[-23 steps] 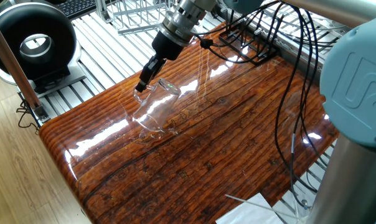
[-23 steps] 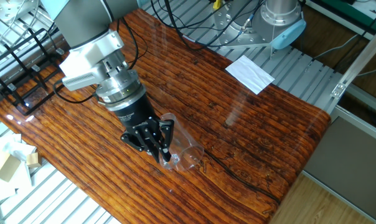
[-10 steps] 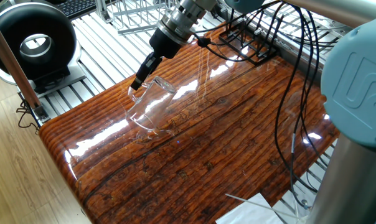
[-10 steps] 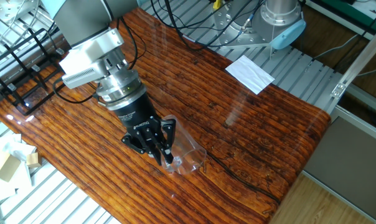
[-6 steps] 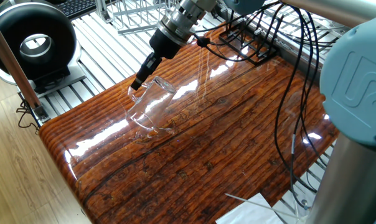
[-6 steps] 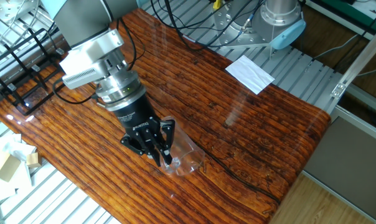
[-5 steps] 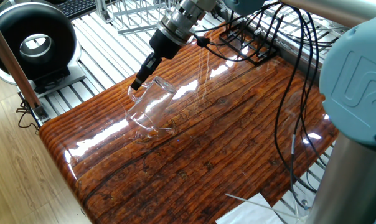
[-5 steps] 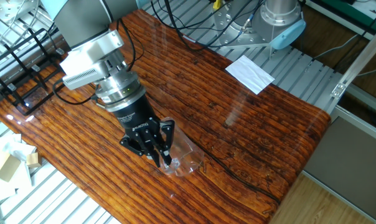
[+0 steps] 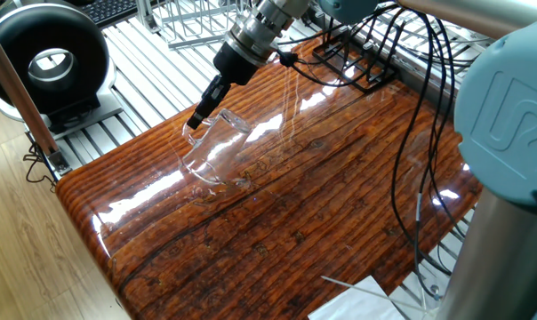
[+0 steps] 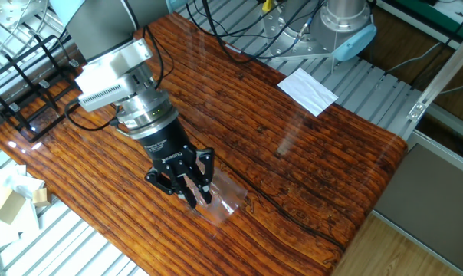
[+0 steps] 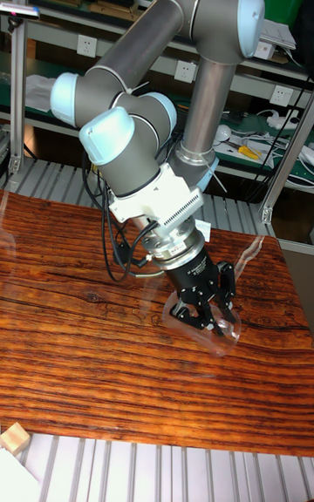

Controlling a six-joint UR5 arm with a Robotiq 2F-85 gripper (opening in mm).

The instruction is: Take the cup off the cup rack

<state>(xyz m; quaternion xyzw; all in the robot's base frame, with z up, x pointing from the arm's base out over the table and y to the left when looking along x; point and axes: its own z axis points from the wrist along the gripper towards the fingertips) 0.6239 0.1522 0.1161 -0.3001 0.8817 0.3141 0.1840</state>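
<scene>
The claw point(image 10: 192, 195) is at the handle of the clear glass cup point(image 9: 212, 157), tilted on the table point(image 9: 322, 222).

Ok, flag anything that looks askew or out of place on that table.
The cup is tilted, not upright: its rim is down at the wooden table while the gripper is at its handle. It is far from the cup rack. No spill or damage is visible.

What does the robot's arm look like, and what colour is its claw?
The arm is made of thick silver-grey tubes with light blue caps on the joints. Its wrist is a pale grey block with black cables looping off it. The gripper is black with two thin fingers.
</scene>
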